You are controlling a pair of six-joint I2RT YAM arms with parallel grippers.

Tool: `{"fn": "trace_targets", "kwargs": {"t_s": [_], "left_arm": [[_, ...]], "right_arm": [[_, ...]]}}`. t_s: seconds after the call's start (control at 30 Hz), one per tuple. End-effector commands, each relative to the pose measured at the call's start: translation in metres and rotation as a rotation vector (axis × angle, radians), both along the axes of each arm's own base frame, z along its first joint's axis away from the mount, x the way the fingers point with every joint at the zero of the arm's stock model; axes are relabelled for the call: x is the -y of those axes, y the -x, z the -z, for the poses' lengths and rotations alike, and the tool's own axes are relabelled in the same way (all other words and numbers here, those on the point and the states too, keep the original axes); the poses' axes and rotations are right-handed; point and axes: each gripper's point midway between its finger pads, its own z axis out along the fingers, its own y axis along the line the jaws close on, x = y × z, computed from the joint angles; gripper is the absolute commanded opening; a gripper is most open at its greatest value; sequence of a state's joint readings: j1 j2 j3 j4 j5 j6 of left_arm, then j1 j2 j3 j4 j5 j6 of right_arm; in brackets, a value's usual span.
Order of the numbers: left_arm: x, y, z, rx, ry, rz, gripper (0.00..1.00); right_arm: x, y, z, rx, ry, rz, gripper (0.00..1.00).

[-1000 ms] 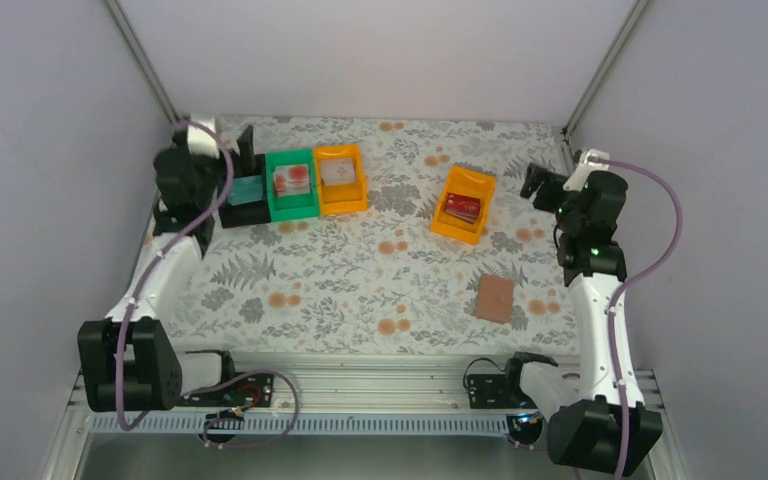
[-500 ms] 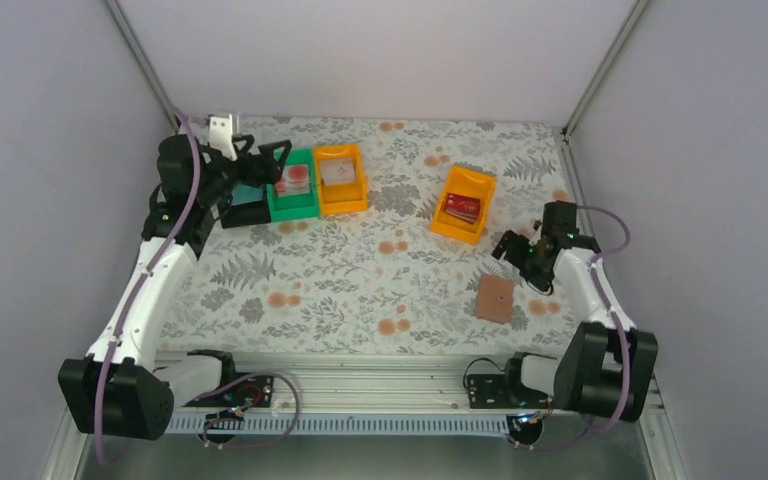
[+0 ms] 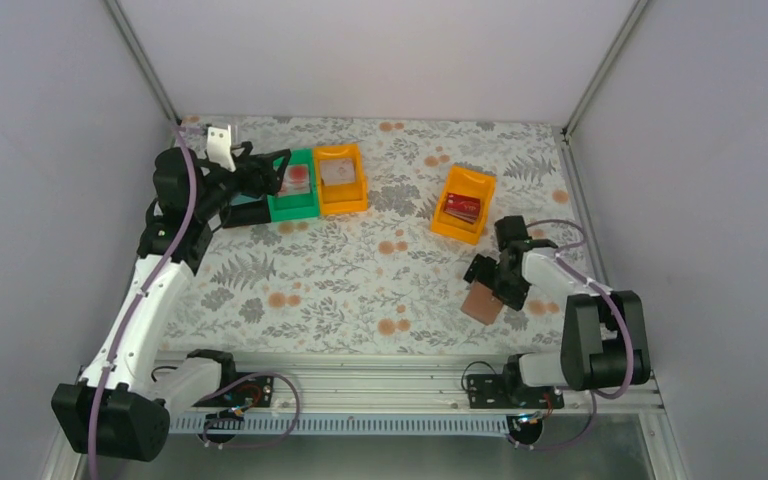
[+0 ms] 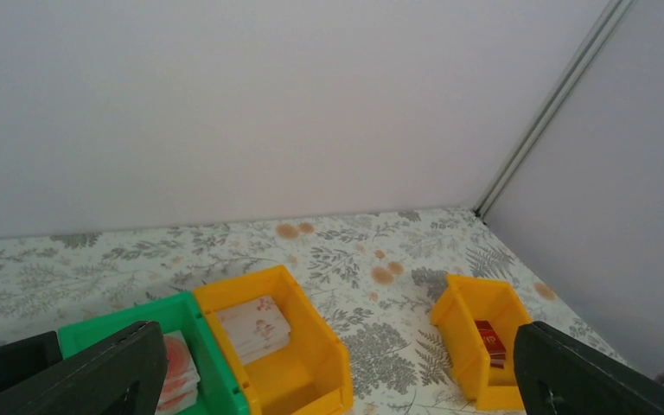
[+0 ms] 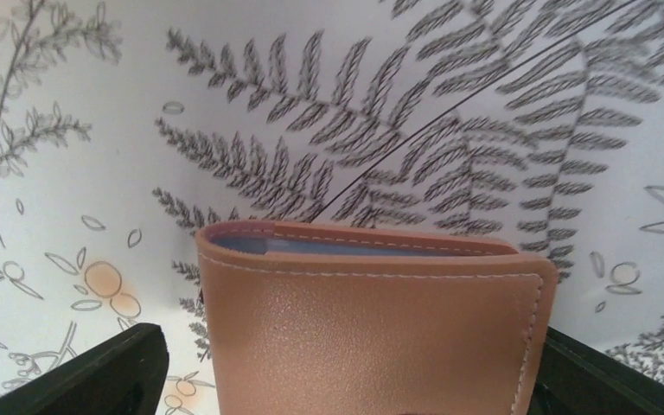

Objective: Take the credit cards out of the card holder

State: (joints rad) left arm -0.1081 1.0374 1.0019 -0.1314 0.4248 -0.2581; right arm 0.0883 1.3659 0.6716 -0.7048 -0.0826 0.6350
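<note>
Brownish-pink stitched card holder (image 5: 372, 337), folded | right gripper (image 5: 350, 376) spread wide, flanking it | left gripper (image 4: 337, 380) spread, empty

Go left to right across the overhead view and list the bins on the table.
In order: black bin → green bin → orange bin right beside it → lone orange bin, which holds a dark red card.
</note>
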Motion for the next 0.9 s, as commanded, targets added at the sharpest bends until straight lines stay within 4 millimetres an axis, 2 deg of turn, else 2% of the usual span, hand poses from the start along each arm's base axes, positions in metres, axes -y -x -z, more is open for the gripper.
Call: {"fn": "trace_targets", "kwargs": {"t_s": [0.0, 0.1, 0.23, 0.4, 0.5, 0.7, 0.87], "left_arm": [[0.002, 0.005, -0.005, 0.041, 0.007, 0.012, 1.0], [0.002, 0.008, -0.006, 0.047, 0.007, 0.015, 1.0], [0.002, 0.009, -0.005, 0.038, 0.013, 0.015, 1.0], [0.003, 0.01, -0.012, 0.055, 0.025, 0.017, 1.0], [0.002, 0.011, -0.016, 0.069, 0.016, 0.016, 1.0], [0.002, 0.011, -0.008, 0.044, 0.007, 0.013, 1.0], [0.001, 0.007, 0.013, -0.025, -0.006, -0.003, 1.0]], "right_arm": [[-0.006, 0.014, 0.01, -0.054, 0.062, 0.015, 0.99], [-0.003, 0.019, 0.009, -0.078, 0.144, 0.005, 0.99], [0.006, 0.016, 0.005, -0.093, 0.245, 0.001, 0.99], [0.002, 0.021, 0.016, -0.098, 0.216, 0.015, 0.99], [-0.005, 0.017, 0.02, -0.084, 0.18, 0.007, 0.99], [-0.012, 0.014, 0.02, -0.062, 0.136, -0.015, 0.86], [-0.022, 0.016, 0.02, -0.047, 0.078, -0.037, 0.78]]}}
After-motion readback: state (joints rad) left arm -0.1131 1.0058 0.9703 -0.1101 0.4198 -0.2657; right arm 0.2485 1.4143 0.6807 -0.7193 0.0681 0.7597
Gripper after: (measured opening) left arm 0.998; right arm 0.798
